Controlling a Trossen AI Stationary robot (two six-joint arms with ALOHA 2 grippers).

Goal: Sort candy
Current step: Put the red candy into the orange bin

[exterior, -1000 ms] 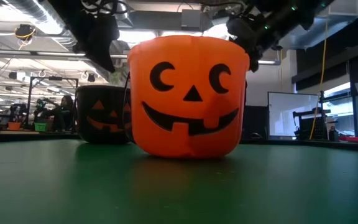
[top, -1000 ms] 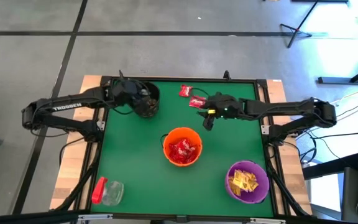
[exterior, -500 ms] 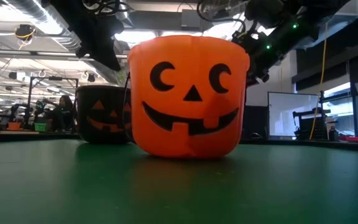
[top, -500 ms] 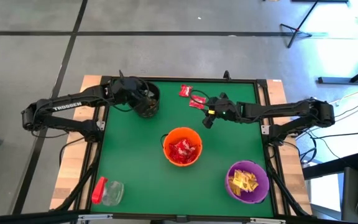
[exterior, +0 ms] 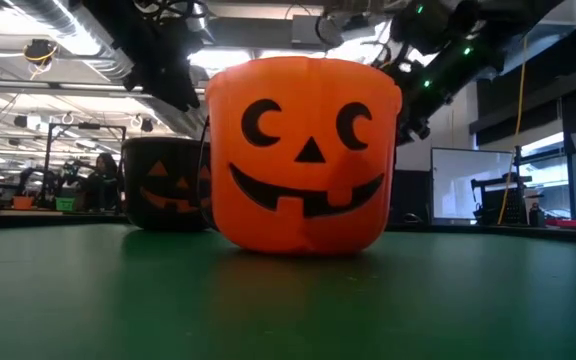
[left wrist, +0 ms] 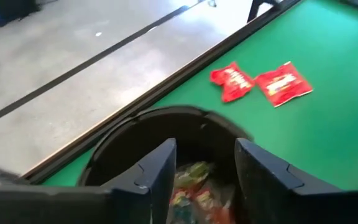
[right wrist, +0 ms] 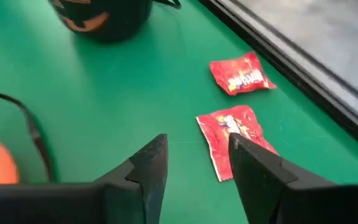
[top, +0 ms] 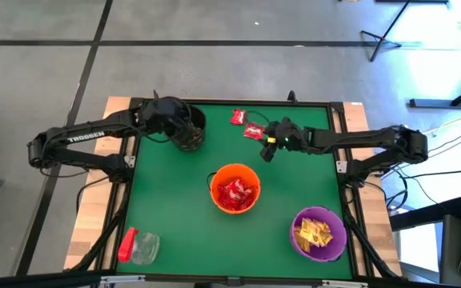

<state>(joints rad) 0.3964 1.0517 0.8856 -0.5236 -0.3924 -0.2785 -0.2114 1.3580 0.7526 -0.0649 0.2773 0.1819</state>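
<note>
Left pincer (left wrist: 197, 168) has just gone from pressed together to spread, hanging right over the mouth of the black jack-o'-lantern bucket (top: 189, 128) at the far-left corner of the green surface (top: 174, 208). Nothing sits between its fingers; greenish wrapped candy (left wrist: 194, 186) lies inside the bucket below, so that drop looks done and this arm is free for the next piece

Right pincer (right wrist: 194, 168) was already near the far edge and has only shifted a little and dropped slightly. It now hovers spread and empty just above the nearer of two red crinkly candy packets (right wrist: 234, 134); the other red packet (right wrist: 241, 74) lies just beyond it, apart, both flat on the surface near the far rail

Elsewhere: orange pumpkin bucket (top: 234, 189) in the centre holds red packets, purple bucket (top: 319, 234) at the near-right holds yellow ones, red-capped clear jar (top: 137, 246) lies near-left

Judgement: only those two red packets remain loose, so the sort is close to done; next the right pincer needs to descend and pinch the nearer one, bound for the orange bucket. Flat wrapper, thin edge, could slip
</note>
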